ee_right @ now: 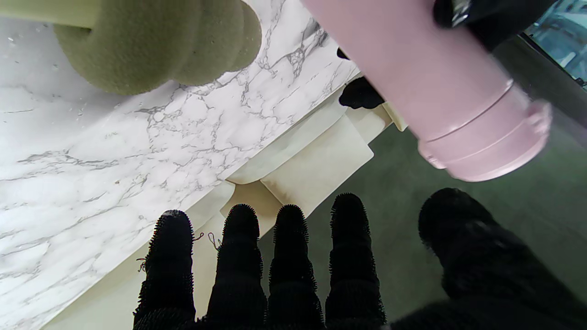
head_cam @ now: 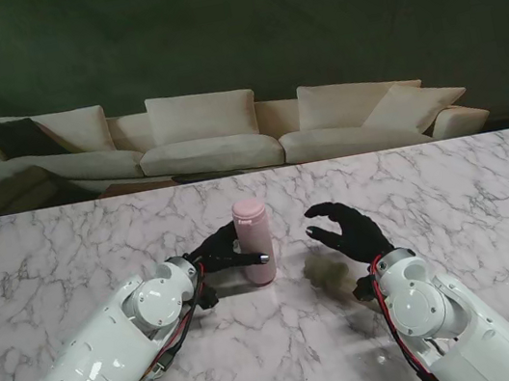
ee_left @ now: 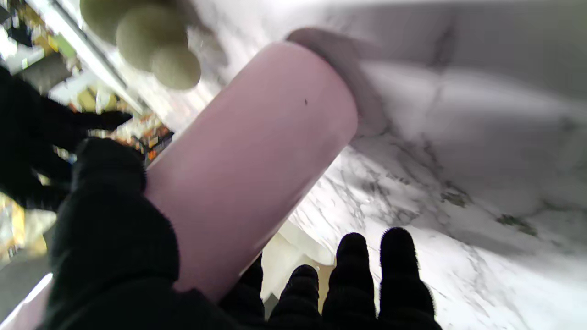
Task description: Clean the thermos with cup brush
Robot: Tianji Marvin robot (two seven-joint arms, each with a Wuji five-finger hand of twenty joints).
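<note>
Thermos (head_cam: 254,239) stands upright near the middle of our marble bench (head_cam: 69,251), pink, lid on, well away from every edge. Wide bare marble lies to its left, to its right and on the far side, up to the far edge where the sofa (head_cam: 207,140) begins.

Going left to right: our left arm comes up from the near left corner and lies low over the bench, the left hand (head_cam: 221,255) reaching in from the thermos's left side. Its black fingers (head_cam: 247,259) are starting to close around the lower body of the thermos; the left wrist view shows the thumb (ee_left: 107,192) at the pink wall and the other fingertips (ee_left: 351,256) past it.

Just right of the thermos, and apart from it, hangs our right hand (head_cam: 344,229), raised over the bench with the palm turned toward the thermos. Its fingers (ee_right: 289,247) are spread and curled, holding nothing. Under it a green sponge brush (ee_right: 156,41) lies on the marble, seen in the right wrist view; in the stand's view it is only a dim greenish patch by the wrist. The right arm rises from the near right corner.
</note>
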